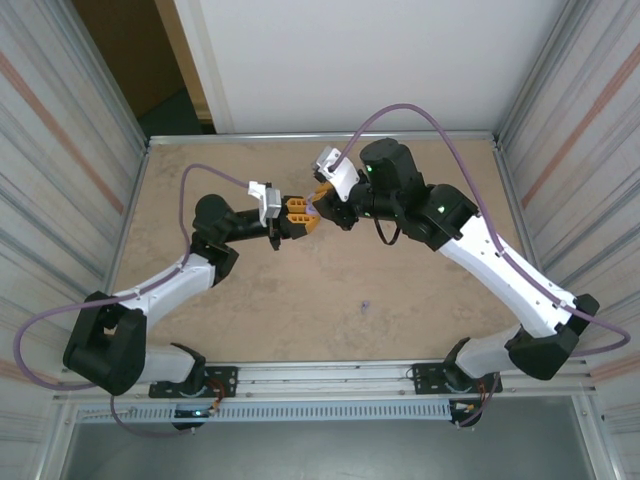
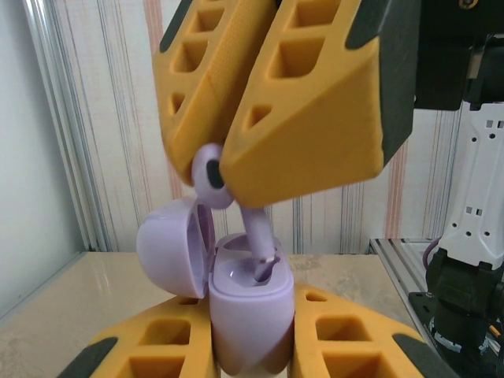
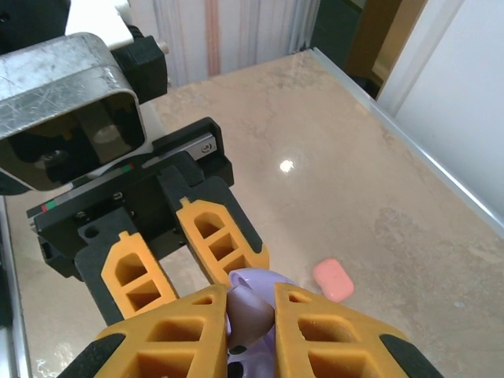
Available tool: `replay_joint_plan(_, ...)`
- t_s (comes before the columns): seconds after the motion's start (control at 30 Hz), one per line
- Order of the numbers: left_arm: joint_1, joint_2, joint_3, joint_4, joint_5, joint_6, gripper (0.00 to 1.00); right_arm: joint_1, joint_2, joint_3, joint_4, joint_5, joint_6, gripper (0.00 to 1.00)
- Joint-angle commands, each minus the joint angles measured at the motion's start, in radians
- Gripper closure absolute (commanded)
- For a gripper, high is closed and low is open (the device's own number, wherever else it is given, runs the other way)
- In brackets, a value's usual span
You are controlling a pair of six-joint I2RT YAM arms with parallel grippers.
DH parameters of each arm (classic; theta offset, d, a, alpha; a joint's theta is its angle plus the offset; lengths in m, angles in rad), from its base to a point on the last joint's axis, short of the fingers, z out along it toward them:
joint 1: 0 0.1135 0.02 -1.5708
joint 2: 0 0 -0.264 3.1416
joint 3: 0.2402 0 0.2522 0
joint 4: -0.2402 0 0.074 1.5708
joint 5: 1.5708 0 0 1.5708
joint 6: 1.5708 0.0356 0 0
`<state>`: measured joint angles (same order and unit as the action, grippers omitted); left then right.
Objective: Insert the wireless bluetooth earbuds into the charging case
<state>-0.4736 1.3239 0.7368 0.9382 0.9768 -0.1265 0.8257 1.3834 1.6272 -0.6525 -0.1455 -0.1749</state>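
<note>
Right end effector [image 2: 216, 169] comes down from above with its orange fingers pressed together on the bulb of a purple earbud [image 2: 256, 236]. The stem points down and its tip sits at the mouth of a socket. Left end effector [image 2: 250, 342] pinches the purple charging case [image 2: 248, 315] from both sides and holds it upright in the air above the table [image 3: 354, 181], with the lid [image 2: 169, 244] swung open to one side.

The stem looks tilted against the socket rather than in line with it. A straight push down could jam the tip on the socket edge, or lever the earbud round in its small grip. The same push could also slide or twist the smooth, rounded case between the fingers that hold it. Letting go before the stem is seated would likely drop the earbud to the table. The open lid stands just beside the descending fingers, so a sideways correction might knock it. I cannot tell whether this is the matching socket of the two.

From above, the left arm [image 1: 170, 285] reaches forward with its elbow bent and its wrist turned toward the middle. The right arm [image 1: 490, 255] stretches diagonally to the far centre and folds its wrist back and down to meet it. A pink case [image 3: 332, 279] lies on the table, apart from both.
</note>
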Motion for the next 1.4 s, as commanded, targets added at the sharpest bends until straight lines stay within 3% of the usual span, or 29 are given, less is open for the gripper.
replay_joint_plan(0.0,-0.008,-0.024,0.027,0.002,0.017,0.024,1.00,0.009,0.009,0.028,-0.010,0.037,-0.030,0.83)
replay_joint_plan(1.37,-0.010,-0.038,0.023,-0.007,0.008,0.030,1.00,0.020,-0.004,-0.042,-0.032,0.011,-0.090,0.81)
